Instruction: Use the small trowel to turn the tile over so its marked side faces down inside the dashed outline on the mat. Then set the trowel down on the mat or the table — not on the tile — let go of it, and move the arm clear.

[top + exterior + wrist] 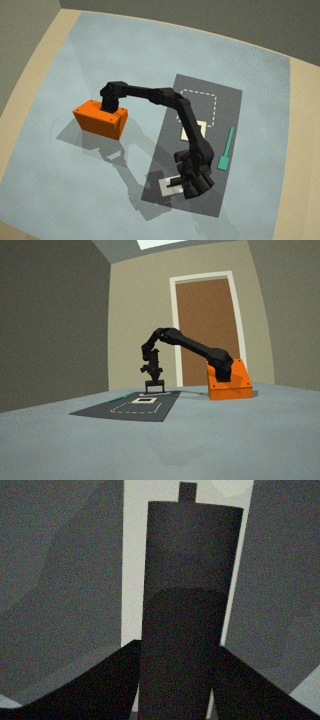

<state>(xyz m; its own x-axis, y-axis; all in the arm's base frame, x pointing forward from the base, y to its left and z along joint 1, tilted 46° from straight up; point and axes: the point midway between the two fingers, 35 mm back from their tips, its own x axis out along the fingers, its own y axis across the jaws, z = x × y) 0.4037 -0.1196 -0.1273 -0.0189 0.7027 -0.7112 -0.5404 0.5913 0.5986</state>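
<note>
The trowel [164,191] [155,394] [185,555] has a pale rectangular blade under a dark bar handle. My gripper [155,380] [176,652] is shut on the handle from above, with a finger on each side. The blade is low over the far part of the mat; whether it touches is unclear. The cream tile [184,134] [134,401] lies flat on the mat [230,100] [90,412], its dark square mark facing up. It overlaps the far edge of the dashed outline [215,96]. The arm hides part of the tile in the top view.
A teal tool [223,162] [118,398] with a long thin handle lies along one long edge of the mat, beside the arm. The orange arm base [99,126] [230,393] stands on the table off the opposite side.
</note>
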